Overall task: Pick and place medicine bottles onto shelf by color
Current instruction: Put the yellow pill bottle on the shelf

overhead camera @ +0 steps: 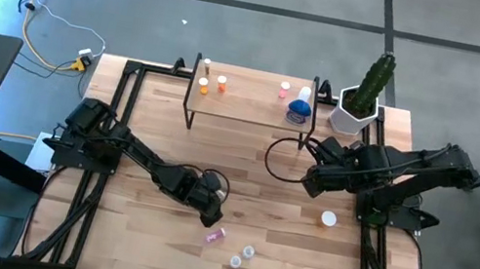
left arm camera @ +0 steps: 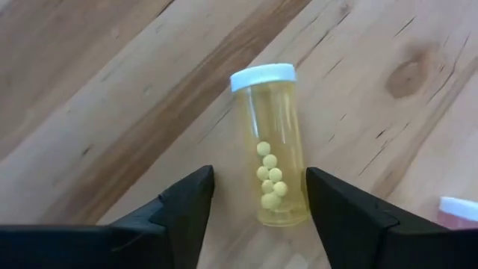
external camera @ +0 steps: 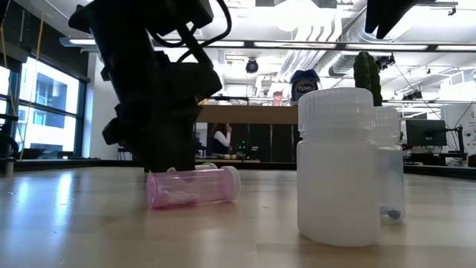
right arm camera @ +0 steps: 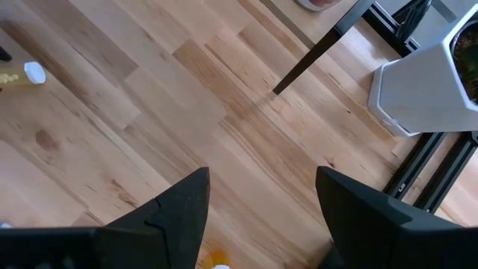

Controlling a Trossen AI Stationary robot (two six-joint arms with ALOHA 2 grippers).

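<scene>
A yellowish medicine bottle [left arm camera: 272, 164] with a white cap lies on its side on the table, with small yellow pills inside. My left gripper [left arm camera: 259, 198] is low over it and open, with one finger on each side of the bottle's closed end; in the high view the gripper [overhead camera: 212, 211] hides the bottle. A pink bottle [overhead camera: 215, 236] lies just nearer the table's front edge. My right gripper [right arm camera: 258, 217] hangs open and holds nothing, high over the table in front of the shelf [overhead camera: 250, 107]. The shelf carries several small bottles and a blue jar [overhead camera: 298, 111]. My left gripper comes slanting down from above, its fingers along the two long sides of the lying yellowish bottle. One finger [left arm camera: 336, 217] stands right at the bottle's wall near its closed end [left arm camera: 295, 213]. I cannot tell whether it touches. The other finger shows a clear gap.
Two white and clear bottles [overhead camera: 248, 252], [overhead camera: 235, 262] stand near the table's front edge. An orange bottle with a white cap [overhead camera: 329, 220] sits right of centre. A white pot with a cactus [overhead camera: 362, 102] stands right of the shelf. Black frame rails run along the table's sides.
</scene>
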